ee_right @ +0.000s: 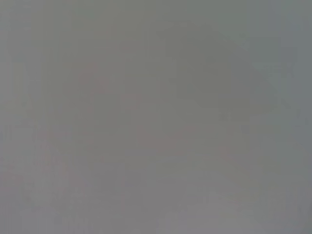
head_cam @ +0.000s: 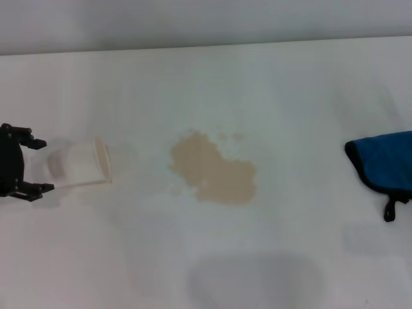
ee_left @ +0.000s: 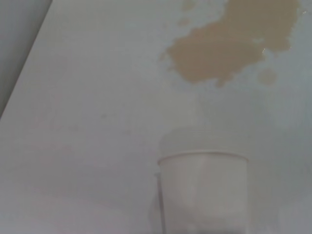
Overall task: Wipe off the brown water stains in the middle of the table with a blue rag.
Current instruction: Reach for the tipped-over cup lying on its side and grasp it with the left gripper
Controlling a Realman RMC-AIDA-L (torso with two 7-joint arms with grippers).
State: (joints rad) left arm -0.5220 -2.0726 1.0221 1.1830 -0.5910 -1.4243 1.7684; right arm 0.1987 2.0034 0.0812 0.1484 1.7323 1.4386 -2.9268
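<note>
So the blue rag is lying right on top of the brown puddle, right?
No. The head view shows the blue rag lying apart from the brown water stains, off at the table's right edge. The puddle is still uncovered.

On the plain white flat tabletop [head_cam: 270, 77] there were one irregular tan-brown liquid blotch [head_cam: 215, 170] in the middle with a few small droplets [head_cam: 230, 136] around it, one white paper cup [head_cam: 80, 164] at the left, one bright blue black-edged cloth [head_cam: 385, 159] at the right, and one black gripper [head_cam: 40, 166] at the far left.

Tan stains [head_cam: 215, 172]; blue rag [head_cam: 385, 159], black edging; white table [head_cam: 206, 84].
</note>
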